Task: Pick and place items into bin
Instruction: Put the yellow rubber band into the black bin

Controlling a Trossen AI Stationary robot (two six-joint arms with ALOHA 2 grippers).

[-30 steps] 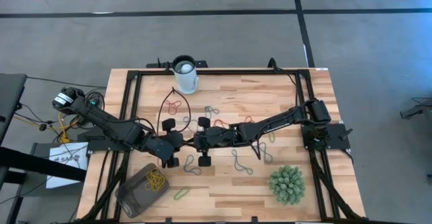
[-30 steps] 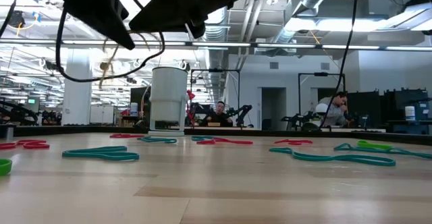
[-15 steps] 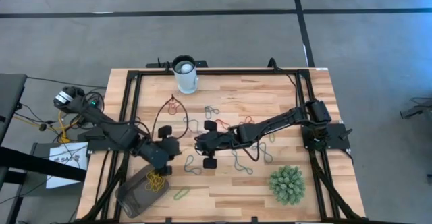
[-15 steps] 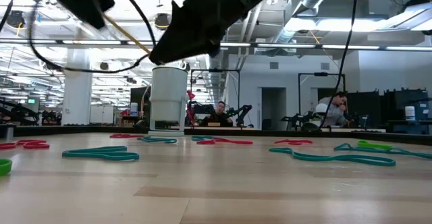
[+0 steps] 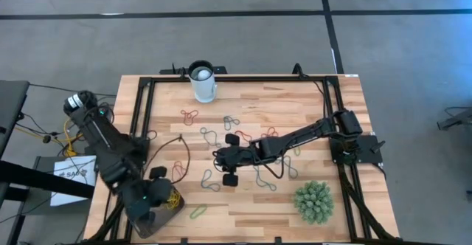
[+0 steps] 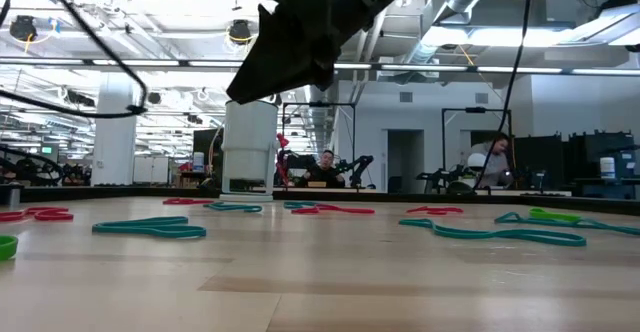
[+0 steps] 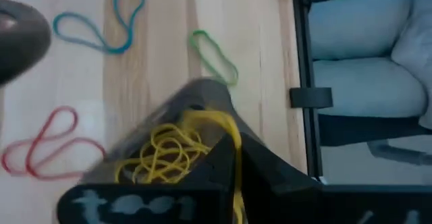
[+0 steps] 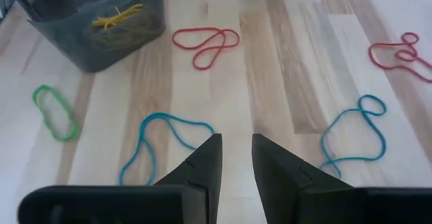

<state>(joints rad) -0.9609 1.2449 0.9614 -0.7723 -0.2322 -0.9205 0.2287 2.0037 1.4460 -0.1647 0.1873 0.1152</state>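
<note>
The left gripper (image 5: pixel 153 195) hangs over the bin (image 5: pixel 156 212), blocking entry from above. The right gripper (image 5: pixel 226 159) occupies mid-worktop (image 5: pixel 243 208). A white cup (image 5: pixel 202 82) at the far edge and a spiky plant ball (image 5: pixel 313 201) in the near right corner stand in the way; the wood between them is strewn with bands and crossed by the right arm.
</note>
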